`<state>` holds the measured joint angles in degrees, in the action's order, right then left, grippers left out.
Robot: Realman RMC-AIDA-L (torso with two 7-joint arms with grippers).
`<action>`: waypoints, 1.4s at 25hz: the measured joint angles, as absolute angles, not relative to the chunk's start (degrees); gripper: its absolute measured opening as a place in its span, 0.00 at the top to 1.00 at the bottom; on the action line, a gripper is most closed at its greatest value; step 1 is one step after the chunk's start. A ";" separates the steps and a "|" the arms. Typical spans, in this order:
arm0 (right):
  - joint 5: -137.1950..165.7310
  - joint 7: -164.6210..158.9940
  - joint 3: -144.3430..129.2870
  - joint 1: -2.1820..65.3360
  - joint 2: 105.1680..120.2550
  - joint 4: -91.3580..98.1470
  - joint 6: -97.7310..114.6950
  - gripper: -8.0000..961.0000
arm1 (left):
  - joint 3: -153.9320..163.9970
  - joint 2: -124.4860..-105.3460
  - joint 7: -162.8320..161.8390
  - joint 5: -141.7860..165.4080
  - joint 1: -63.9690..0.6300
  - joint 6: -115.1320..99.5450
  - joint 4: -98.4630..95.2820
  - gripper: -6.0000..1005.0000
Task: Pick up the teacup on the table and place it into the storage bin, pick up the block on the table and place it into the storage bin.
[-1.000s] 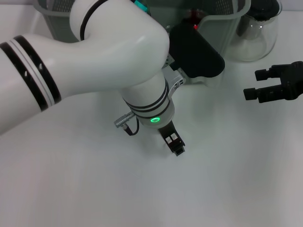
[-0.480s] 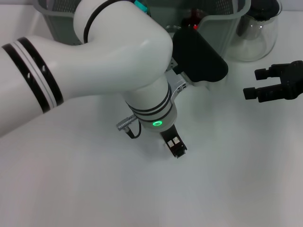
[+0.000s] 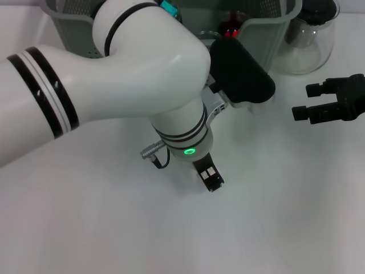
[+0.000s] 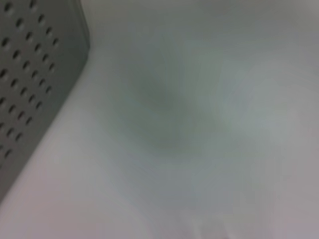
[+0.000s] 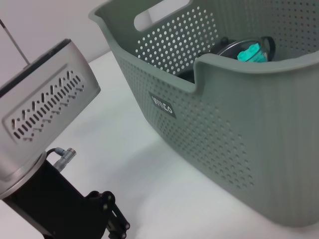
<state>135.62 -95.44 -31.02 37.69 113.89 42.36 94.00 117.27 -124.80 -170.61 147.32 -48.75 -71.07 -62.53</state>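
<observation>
Left claw (image 3: 212,181) low over the table (image 3: 114,228), near side of the bin (image 5: 239,124); grip state unreadable (nothing visibly held). Right claw (image 3: 319,105) released, parked right. Next: probably locate the remaining item.

The left arm extends across the centre of the head view, wrist pointing down, a green indicator ring lit on the wrist. The left gripper (image 3: 211,180) sits low at the surface; finger state is not discernible. The right gripper (image 3: 311,101) hovers at the right edge, fingers spread apart.

storage bin (image 5: 209,124) label (image 5: 163,105): lettering illegible
</observation>
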 joint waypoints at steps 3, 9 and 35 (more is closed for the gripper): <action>135.61 -95.44 -31.02 37.70 113.90 42.36 93.73 0.05 | 117.68 -124.80 -170.62 147.35 -48.83 -70.75 -62.15 0.57; 135.62 -95.44 -31.02 37.71 113.91 42.36 93.68 0.05 | 117.40 -124.80 -170.65 147.72 -48.85 -70.94 -62.48 0.60; 135.48 -95.94 -30.99 37.07 114.22 41.90 93.52 0.05 | 57.95 -123.96 -134.83 113.90 -35.32 -91.82 -83.71 0.81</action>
